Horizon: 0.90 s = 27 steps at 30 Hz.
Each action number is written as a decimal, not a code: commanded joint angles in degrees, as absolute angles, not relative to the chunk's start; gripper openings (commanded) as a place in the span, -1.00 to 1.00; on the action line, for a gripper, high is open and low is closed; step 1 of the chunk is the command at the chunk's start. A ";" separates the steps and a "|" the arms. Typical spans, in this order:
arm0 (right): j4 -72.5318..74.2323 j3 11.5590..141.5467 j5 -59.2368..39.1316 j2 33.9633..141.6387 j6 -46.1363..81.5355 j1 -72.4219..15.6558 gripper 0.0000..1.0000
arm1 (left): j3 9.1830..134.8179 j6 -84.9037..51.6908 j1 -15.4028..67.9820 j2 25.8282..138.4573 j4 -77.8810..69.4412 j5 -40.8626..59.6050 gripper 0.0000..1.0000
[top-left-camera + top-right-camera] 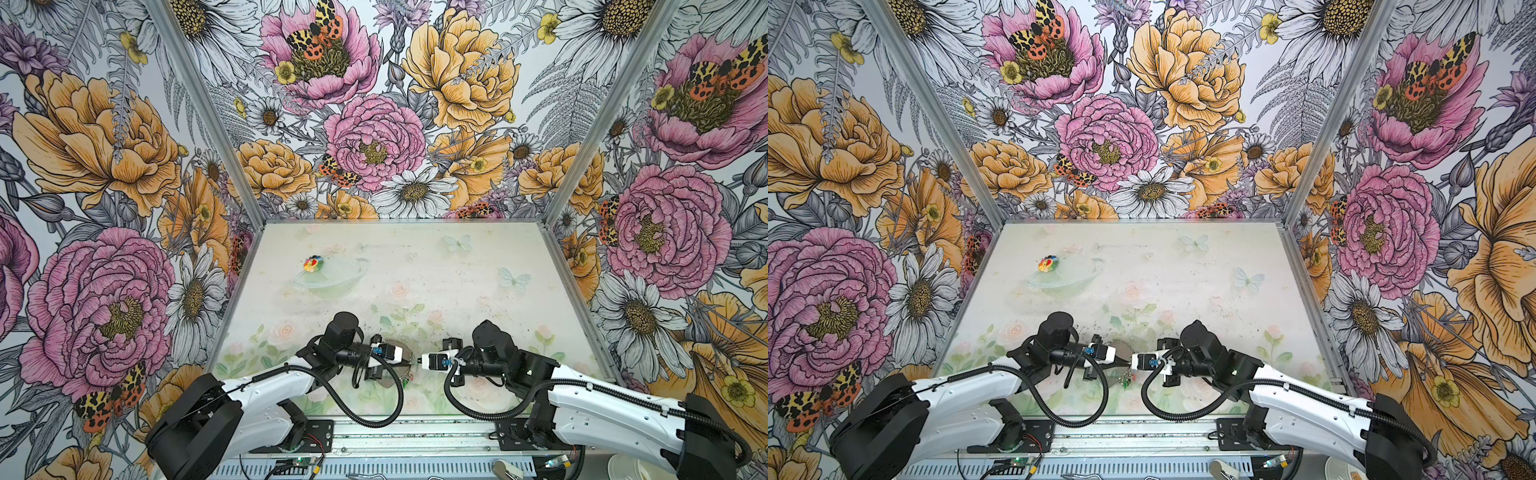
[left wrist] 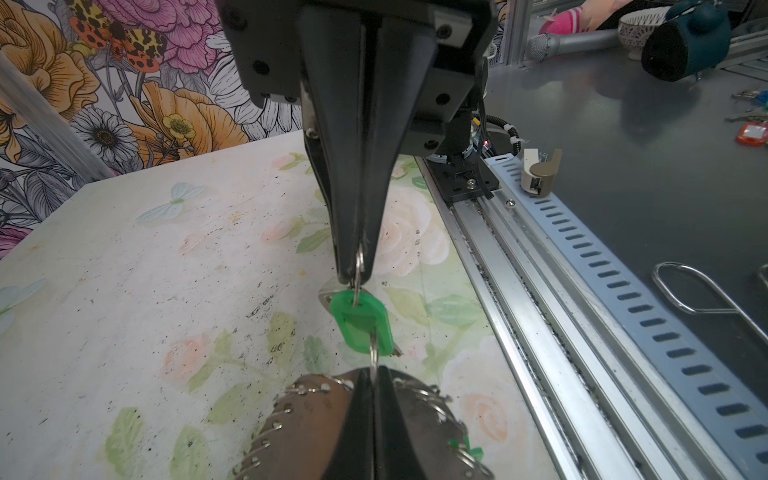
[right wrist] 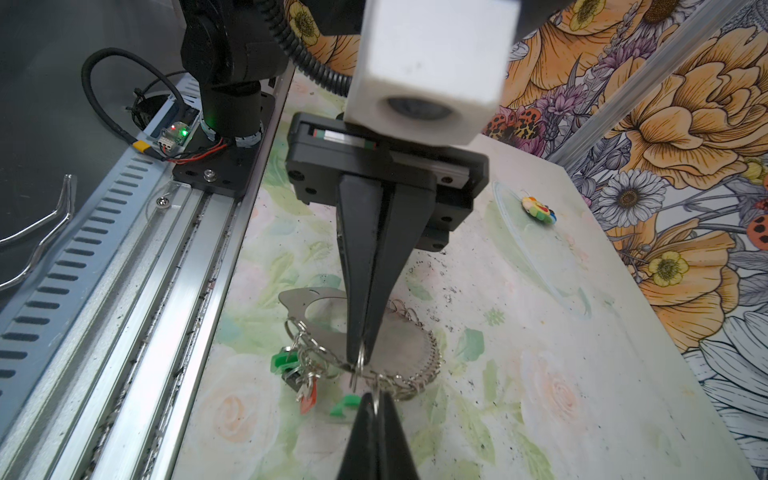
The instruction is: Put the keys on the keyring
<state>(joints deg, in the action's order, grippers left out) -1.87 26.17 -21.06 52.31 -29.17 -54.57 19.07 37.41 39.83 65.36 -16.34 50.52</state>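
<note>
Nearest the base rail, both arms meet tip to tip over the table's front middle. L pincer (image 2: pixel 375 376): jaws together, clamped on a thin wire loop (image 2: pixel 374 353) at the keyring (image 2: pixel 307 411) edge. The grey-brown band sits close against its fingers, w/ the loop fringe showing either side. R pincer (image 2: pixel 358 266): jaws together too, nipping a wire ring (image 2: pixel 356 286) that runs thru the hole of a green key (image 2: pixel 361 322). Key hangs betw the two tips, off the table. Can't tell if loop & ring are linked or just touching, both seen edge-on. A cluster (image 3: pixel 297 368) w/ another green head & a red bit dangles off the band's side nearest the rail, so 1 key looks done.

Step in hand, I'd say: threading key no. 2, i.e. joining its ring to a fringe loop. Next move prob needs L to hold the band steady while R works the ring thru the loop w/ small wrist turns, then a check that it hangs before letting go. Wire is thin, so slip risk seems high.

Far back-left on the table (image 1: pixel 457 266), well apart: round multicoloured toy (image 1: pixel 311 264), not needed
</note>
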 commanded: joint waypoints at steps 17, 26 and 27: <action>-1.75 26.10 -24.97 54.29 -29.52 -54.89 -1.00 | 19.79 34.74 39.03 65.20 -18.61 50.78 -1.00; -2.02 26.44 -24.74 55.09 -30.22 -55.47 -1.00 | 20.21 34.04 39.13 66.09 -18.59 51.41 -1.00; -2.02 26.45 -24.83 55.20 -30.30 -55.51 -1.00 | 20.29 33.93 39.19 66.19 -18.62 51.37 -1.00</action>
<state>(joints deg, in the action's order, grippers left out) -2.31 26.17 -22.81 54.50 -29.61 -54.59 19.07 35.27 39.70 65.45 -16.53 50.54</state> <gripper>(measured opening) 0.046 0.050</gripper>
